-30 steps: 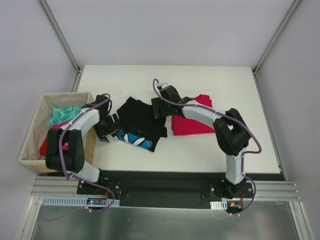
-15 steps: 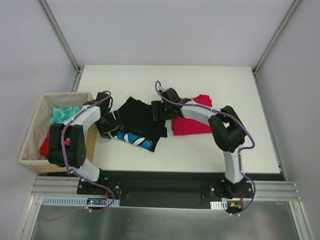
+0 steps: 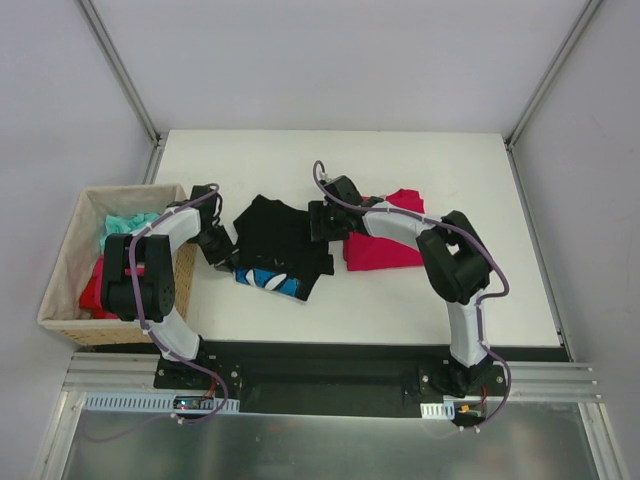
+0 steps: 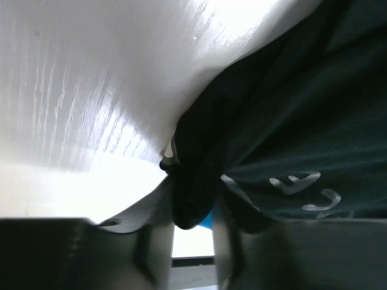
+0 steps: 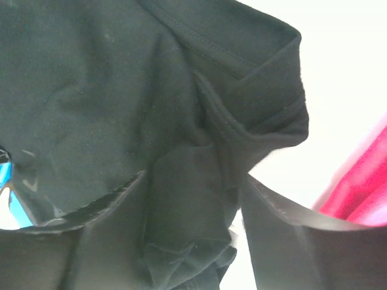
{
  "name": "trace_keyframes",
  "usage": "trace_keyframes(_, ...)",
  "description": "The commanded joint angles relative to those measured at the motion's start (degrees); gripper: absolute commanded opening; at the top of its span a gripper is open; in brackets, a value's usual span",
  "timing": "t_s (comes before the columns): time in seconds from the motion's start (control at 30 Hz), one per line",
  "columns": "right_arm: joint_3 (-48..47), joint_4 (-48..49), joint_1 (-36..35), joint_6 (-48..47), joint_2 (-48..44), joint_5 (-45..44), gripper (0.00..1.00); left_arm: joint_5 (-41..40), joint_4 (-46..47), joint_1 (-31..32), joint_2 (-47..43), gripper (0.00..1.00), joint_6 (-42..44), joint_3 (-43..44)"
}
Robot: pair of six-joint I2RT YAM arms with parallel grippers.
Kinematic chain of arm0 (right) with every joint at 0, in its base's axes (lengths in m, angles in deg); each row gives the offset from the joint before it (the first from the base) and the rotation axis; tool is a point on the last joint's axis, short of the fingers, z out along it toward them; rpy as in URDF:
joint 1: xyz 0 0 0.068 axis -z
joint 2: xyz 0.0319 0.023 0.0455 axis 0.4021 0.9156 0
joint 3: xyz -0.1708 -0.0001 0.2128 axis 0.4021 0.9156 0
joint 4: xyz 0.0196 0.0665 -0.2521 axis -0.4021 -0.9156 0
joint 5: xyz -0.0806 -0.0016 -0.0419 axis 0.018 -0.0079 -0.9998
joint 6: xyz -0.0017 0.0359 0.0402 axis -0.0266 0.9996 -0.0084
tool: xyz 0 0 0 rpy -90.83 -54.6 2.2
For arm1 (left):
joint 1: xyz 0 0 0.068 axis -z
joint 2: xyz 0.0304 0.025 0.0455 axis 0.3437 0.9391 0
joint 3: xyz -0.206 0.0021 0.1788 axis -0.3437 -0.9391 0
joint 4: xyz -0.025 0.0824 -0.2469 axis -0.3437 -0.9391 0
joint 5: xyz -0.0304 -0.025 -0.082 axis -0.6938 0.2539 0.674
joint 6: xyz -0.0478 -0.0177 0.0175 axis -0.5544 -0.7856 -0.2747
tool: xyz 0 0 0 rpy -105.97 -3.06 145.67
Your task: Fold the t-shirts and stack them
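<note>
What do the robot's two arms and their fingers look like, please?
Both the left arm and the right arm have white link shells joined by bulky black joint housings. A thin purple cable loops along each. The fingers are flat, dark and matte.

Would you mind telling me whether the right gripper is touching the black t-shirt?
Touching. The right wrist view shows a bunched fold of the black t-shirt filling the right gripper, pressed against both fingers.
</note>
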Motion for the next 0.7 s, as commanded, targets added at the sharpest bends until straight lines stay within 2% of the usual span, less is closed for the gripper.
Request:
trace_keyframes(0.0,-0.13,1.19,0.11,0.89,-0.38,1.26,0.55,0.18,0.22,-0.86,0.89,0.13,-0.09,1.4)
trace_keyframes(0.03,-0.13,1.11,0.19,0.72,-0.73,1.17,0.49,0.27,0.22,-0.86,0.63,0.1,-0.17,1.32)
trace_keyframes(0.07,-0.13,1.02,0.2,0.63,-0.82,0.82,0.37,0.44,0.4,-0.86,0.54,0.1,-0.09,1.23)
trace_keyframes(0.1,-0.13,0.76,0.2,0.54,-0.91,0.91,0.3,0.62,0.4,-0.86,0.28,0.1,-0.09,1.23)
trace_keyframes(0.13,-0.22,0.32,0.2,0.37,-1.26,0.74,0.18,0.97,0.66,-0.86,-0.51,0.1,0.0,1.23)
trace_keyframes(0.17,-0.48,-0.21,0.2,0.45,-1.61,0.12,0.01,1.15,0.92,-0.86,-0.95,0.09,-0.09,1.06)
trace_keyframes(0.5,-0.57,-3.37,-1.03,-4.73,-9.87,-5.33,0.01,5.1,1.1,0.9,-14.91,0.13,0.97,4.65)
trace_keyframes(0.67,-2.24,-6.1,-1.47,-7.45,-13.91,-7.43,0.01,5.37,0.75,3.18,-18.18,0.16,0.79,7.29)
